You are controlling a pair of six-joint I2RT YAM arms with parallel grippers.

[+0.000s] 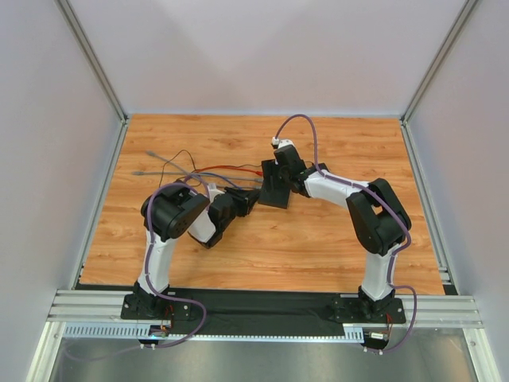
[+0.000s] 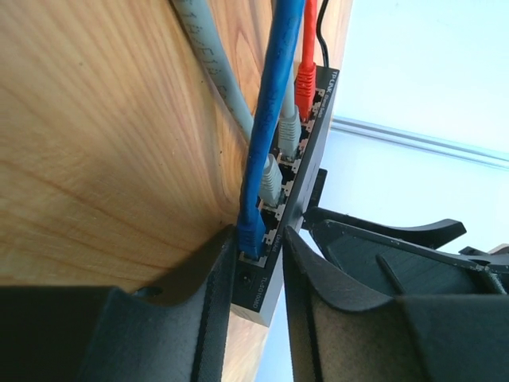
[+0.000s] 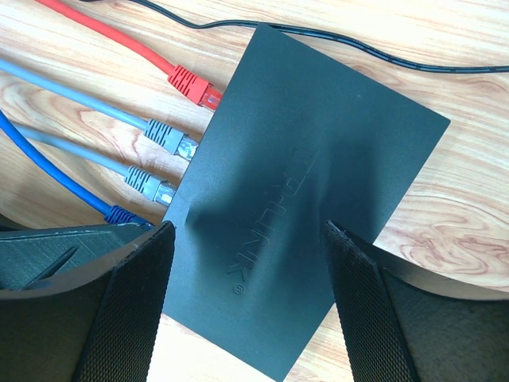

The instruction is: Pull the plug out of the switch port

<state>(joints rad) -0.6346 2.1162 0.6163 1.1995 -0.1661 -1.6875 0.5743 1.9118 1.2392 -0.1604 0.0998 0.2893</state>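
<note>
Pulling well: right claw (image 3: 250,231), spread wide over the switch (image 3: 310,143), should pin it while left claw (image 2: 258,239), narrow round the blue plug (image 2: 250,231) in the switch's end port (grip unclear), draws straight out w/o twisting.

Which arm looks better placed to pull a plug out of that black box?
Left. The left gripper is open around the blue plug at the switch ports. The right gripper is open over the switch's flat top, away from the plugs.

Left arm (image 1: 171,215) and right arm (image 1: 374,215) reach inward, left jaws narrowly parted, right jaws wide apart.
</note>
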